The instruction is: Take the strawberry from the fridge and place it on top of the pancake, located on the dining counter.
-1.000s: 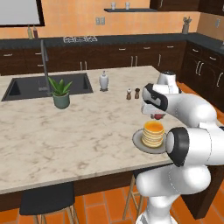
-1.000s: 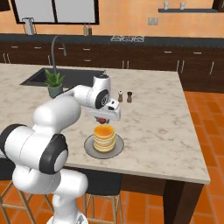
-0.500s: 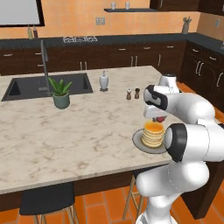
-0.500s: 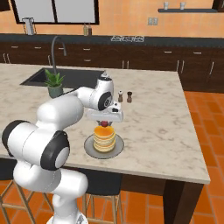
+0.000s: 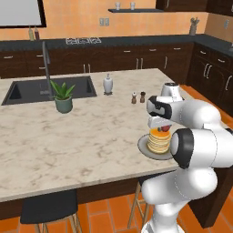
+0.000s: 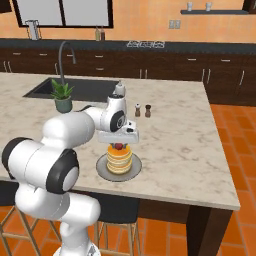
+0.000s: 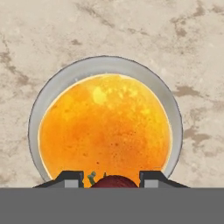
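The pancake [image 5: 159, 141] is a golden stack with orange syrup on a grey plate [image 5: 144, 148], near the front right edge of the dining counter [image 5: 68, 136]. My gripper [image 5: 164, 128] hangs just above the stack, shut on the dark-red strawberry [image 5: 164, 129]. The right base view also has the strawberry [image 6: 118, 146] right over the pancake [image 6: 119, 160]. In the hand view the strawberry [image 7: 113, 181] sits between the fingertips [image 7: 70, 178], over the near edge of the syrupy pancake [image 7: 105, 127] and its plate [image 7: 52, 87]. I cannot tell whether the berry touches the syrup.
A potted green plant [image 5: 63, 96] stands by the sink [image 5: 27, 91] with its tall faucet [image 5: 45, 63]. A white bottle [image 5: 108, 84] and two small shakers [image 5: 138, 97] sit behind the plate. A dark stool [image 5: 48, 207] stands under the counter's front edge.
My gripper has come down a little toward the pancake, still holding the strawberry. The base and the other things have stayed put.
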